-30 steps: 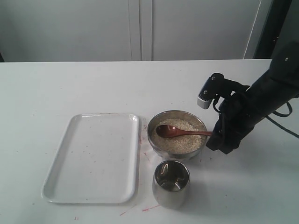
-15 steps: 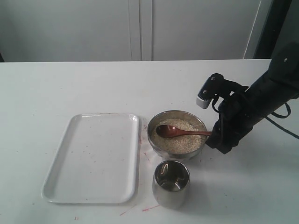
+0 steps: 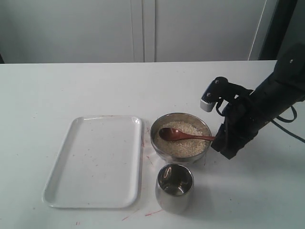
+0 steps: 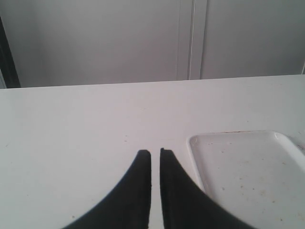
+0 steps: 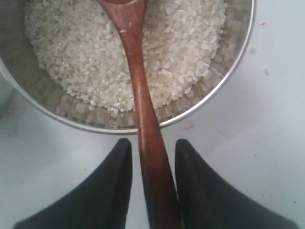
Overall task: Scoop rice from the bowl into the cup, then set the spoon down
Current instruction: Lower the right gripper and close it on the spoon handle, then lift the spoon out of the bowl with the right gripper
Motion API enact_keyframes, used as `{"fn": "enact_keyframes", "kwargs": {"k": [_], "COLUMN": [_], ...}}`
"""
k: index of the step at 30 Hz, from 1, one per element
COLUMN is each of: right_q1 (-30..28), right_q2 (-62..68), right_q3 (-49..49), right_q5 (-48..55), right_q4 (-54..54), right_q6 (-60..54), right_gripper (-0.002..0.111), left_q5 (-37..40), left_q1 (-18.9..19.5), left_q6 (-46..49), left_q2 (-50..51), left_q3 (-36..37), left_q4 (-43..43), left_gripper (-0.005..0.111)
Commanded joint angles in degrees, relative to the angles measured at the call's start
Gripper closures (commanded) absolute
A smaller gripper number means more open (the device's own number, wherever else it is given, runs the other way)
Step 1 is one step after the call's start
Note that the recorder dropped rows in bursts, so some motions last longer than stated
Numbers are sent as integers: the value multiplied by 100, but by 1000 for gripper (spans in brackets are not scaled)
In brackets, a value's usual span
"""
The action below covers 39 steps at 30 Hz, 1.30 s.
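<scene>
The steel bowl point(image 3: 155, 131) holds off-white rice point(image 3: 188, 147), seen close up as rice point(image 5: 186, 52) inside the bowl's rim point(image 5: 224, 78). The brown wooden spoon point(image 3: 183, 135) lies on the rice with its handle over the bowl's right rim. My right gripper point(image 3: 220, 139) is at the handle's end. Its fingers straddle the spoon handle point(image 5: 143, 109): one finger touches it and a gap shows at the other, so the gripper point(image 5: 152, 143) is open. The steel cup point(image 3: 174, 187) stands upright just in front of the bowl. My left gripper point(image 4: 155, 152) is slightly open and empty above the bare table.
A white tray point(image 3: 95, 162) lies left of the bowl and cup, and its corner point(image 4: 248, 167) shows beside the left fingers. The white table point(image 3: 71, 90) runs back to a grey wall. A few red marks dot the table near the tray.
The right gripper has shifted very slightly along the spoon handle. The spoon, bowl and cup have not moved.
</scene>
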Motion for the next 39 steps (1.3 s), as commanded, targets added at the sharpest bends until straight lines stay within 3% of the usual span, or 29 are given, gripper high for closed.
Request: {"fn": "enact_keyframes", "kwargs": {"k": [1, 9, 21, 29, 34, 37, 39], "right_q1": [3, 3, 194, 2298, 3173, 3794, 3906], "right_q2": [-2, -262, -2013, -3925, -3921, -3668, -3358], "right_q3": [48, 48, 29, 274, 987, 1398, 1519], "right_q5": [108, 351, 1693, 2401, 2085, 1409, 1241], "right_q4": [43, 331, 71, -3433, -4224, -5349, -6149], "right_q6": [27, 27, 2949, 7018, 7318, 7833, 7921], "right_gripper": [82, 108, 108, 108, 108, 108, 108], "left_q5": [-24, -24, -24, -24, -24, -24, -24], "left_q1": [-36, -36, -36, -36, -36, -36, -36], "left_q6": [-8, -8, -8, -8, -8, -8, -8], "left_q2": [-8, -8, -8, -8, -8, -8, -8], "left_q3": [-35, -35, -35, -35, -35, -35, -35], "left_q4": [-18, -18, -18, -18, -18, -18, -18], "left_gripper": [92, 92, 92, 92, 92, 92, 92]}}
